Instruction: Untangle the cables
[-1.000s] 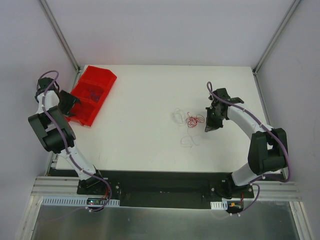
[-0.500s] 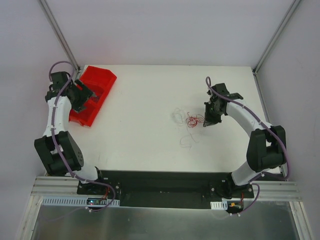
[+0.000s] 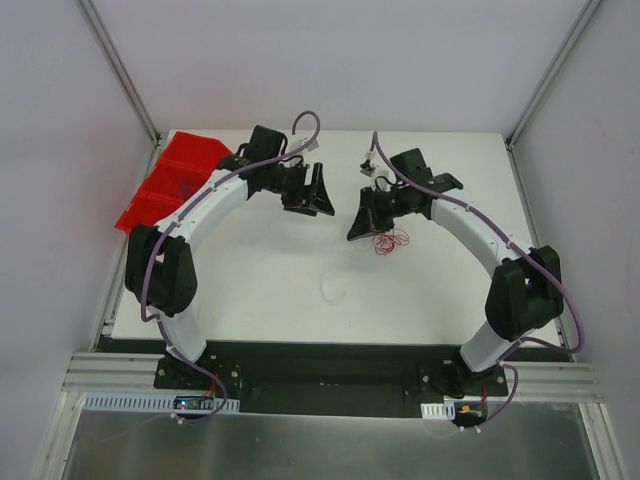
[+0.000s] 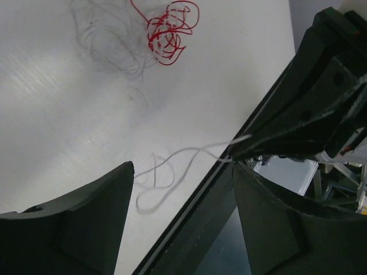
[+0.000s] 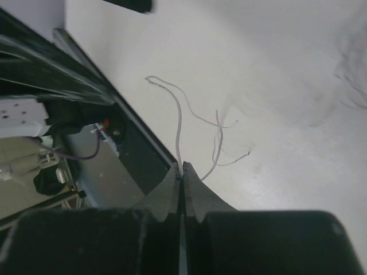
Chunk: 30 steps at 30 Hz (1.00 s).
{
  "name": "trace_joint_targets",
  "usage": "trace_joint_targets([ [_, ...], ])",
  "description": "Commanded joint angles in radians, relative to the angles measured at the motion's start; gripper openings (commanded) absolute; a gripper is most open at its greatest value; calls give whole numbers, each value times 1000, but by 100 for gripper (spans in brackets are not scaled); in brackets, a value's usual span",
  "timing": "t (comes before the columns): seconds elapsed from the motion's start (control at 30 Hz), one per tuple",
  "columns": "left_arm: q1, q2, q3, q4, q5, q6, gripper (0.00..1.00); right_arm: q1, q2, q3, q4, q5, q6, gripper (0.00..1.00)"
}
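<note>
The right claw (image 3: 361, 228) is now holding one thin white wire (image 4: 172, 167) between its closed fingers, and it is lifting this wire away from the red wires (image 3: 390, 240). In the right wrist view the two fingers are pressing together with the white wire (image 5: 179, 120) coming out from between the tips and curling freely above the table (image 3: 250, 290). The red wires are lying in a small knot on the table, just beside the right claw, and they are not being carried with it. This probably means that one cable is already coming free from the bundle, which is a good step for the task.

The left claw (image 3: 318, 195) is standing wide open and is holding nothing. It is hanging over the middle of the table, near the right claw, and its wrist view is showing the hanging white wire just in front of its open fingers (image 4: 80, 212).

Compared with one second ago, the left arm is no longer at the red bin (image 3: 165, 185) on the far left; it has swung over to the centre. The right claw was low beside the red knot, and it has risen and moved to the left. The red knot is staying at nearly the same place.
</note>
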Motion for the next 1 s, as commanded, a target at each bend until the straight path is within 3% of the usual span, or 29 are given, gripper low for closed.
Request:
trace_joint_targets([
  [0.0,35,-59,-11,83,181,47,70,43,10,101,71,-185,50,1],
  [0.17,35,-91,-143,149,219,15,72,33,53,47,112,-224,91,1],
  [0.3,35,-86,-204,157,207,1,67,40,80,7,138,-212,102,3],
  [0.33,35,-88,-220,157,189,0,61,40,98,0,130,-183,106,11],
  [0.37,35,-89,-234,152,164,-3,56,41,112,13,108,-180,94,26],
  [0.47,35,-77,-249,137,129,-3,58,49,160,67,-32,-142,12,47],
  [0.57,27,-36,-241,85,135,23,66,29,119,43,-55,-28,10,59],
  [0.63,-5,-13,-228,33,57,59,65,-11,88,4,-57,64,37,64],
  [0.77,-77,41,-165,-73,-75,141,61,-112,62,-54,-72,211,96,65],
  [0.97,-193,104,-91,-135,-285,204,70,-144,135,39,-104,225,96,60],
])
